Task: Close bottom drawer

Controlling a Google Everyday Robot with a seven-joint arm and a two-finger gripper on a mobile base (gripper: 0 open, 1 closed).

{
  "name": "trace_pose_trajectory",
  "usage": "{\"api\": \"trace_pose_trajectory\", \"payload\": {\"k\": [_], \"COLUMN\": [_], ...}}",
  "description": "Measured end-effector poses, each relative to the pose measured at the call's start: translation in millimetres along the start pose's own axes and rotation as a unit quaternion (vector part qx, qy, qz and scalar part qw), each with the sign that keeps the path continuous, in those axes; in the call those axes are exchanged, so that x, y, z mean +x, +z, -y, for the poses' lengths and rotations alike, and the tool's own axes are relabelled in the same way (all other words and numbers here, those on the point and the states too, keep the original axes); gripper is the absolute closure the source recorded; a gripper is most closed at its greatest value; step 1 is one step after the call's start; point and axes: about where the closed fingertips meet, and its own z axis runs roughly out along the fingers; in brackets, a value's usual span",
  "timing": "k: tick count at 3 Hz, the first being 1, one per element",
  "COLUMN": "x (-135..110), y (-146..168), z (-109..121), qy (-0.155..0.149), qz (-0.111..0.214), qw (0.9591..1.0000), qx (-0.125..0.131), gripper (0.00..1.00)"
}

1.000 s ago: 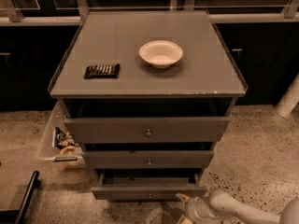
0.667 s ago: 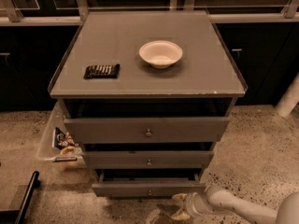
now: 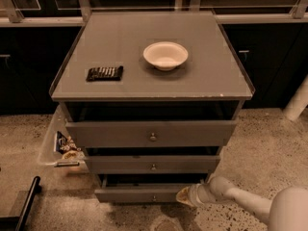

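1. Plainly, the grey cabinet (image 3: 226, 88) is a boxy piece with a flat, matte top and a thin raised lip along its side edges.
2. On that top sit a round, shallow white bowl (image 3: 165, 55) with a smooth rim, and to its left, well apart from it, a flat dark rectangular packet (image 3: 105, 73) with a ribbed look.
3. Three drawer fronts stack below: the tall top drawer (image 3: 120, 134), the slim middle drawer (image 3: 125, 164), and the bottom drawer (image 3: 130, 195), each with one small round metal knob at its centre.
4. The bottom drawer is the lowest and narrowest strip, close to the floor (image 3: 269, 143). A dark band of shadow shows between its upper edge and the middle front, so it stands out from the cabinet body rather than flush with it.
5. The gripper (image 3: 184, 197) is low down at the right end of the bottom drawer front, its pale tan tip just beside or against that front — which of the two I cannot tell. It is nearly closed, and whether anything is in its hold cannot be told.
6. Behind it the rounded, off-white arm (image 3: 240, 203) runs toward the lower right corner.
7. The floor is speckled stone-like material; a clear plastic bin (image 3: 48, 148) of small wrapped items stands at the cabinet's left side.
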Motion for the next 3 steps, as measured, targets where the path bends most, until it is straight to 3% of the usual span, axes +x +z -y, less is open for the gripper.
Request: {"api": "trace_pose_trajectory", "payload": {"k": [1, 3], "x": [18.9, 18.9], "y": [6.1, 6.2], "z": [23.9, 23.7], "qy": [0.005, 0.005], "qz": [0.006, 0.006], "qw": [0.9999, 0.9999], "qx": [0.013, 0.013], "gripper": [1.0, 0.58]}}
